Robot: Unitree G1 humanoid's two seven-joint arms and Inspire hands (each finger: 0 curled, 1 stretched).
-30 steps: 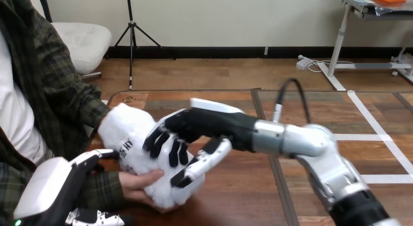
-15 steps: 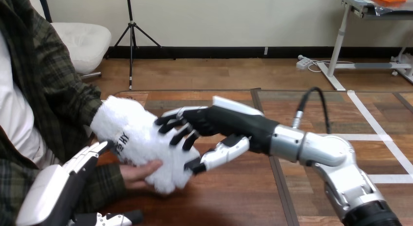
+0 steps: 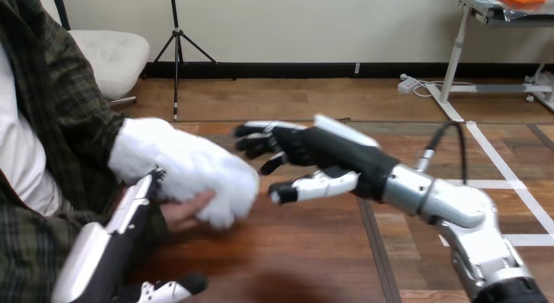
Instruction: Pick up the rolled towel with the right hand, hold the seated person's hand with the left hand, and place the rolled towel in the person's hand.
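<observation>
The rolled towel (image 3: 186, 167) is white and fluffy and lies in the person's hand (image 3: 188, 209) at the left of the table, held a little above the wood. My right hand (image 3: 312, 151) hovers just right of the towel, open, fingers spread, and clear of it. My left hand (image 3: 134, 205) comes up from the bottom left with straight fingers lying along the person's wrist, under the towel's left end. Its thumb (image 3: 171, 290) sticks out lower down, apart from the wrist.
The person's dark sleeve (image 3: 39, 251) and torso fill the left side. Bare wooden table (image 3: 307, 257) stretches in front of and under my right arm (image 3: 457, 211). The table's far edge runs just behind my right hand.
My right hand has let go of the towel and drawn back to the right and upward. The towel stays in the person's hand, now a little further left. My left hand's fingers have straightened along the wrist.
</observation>
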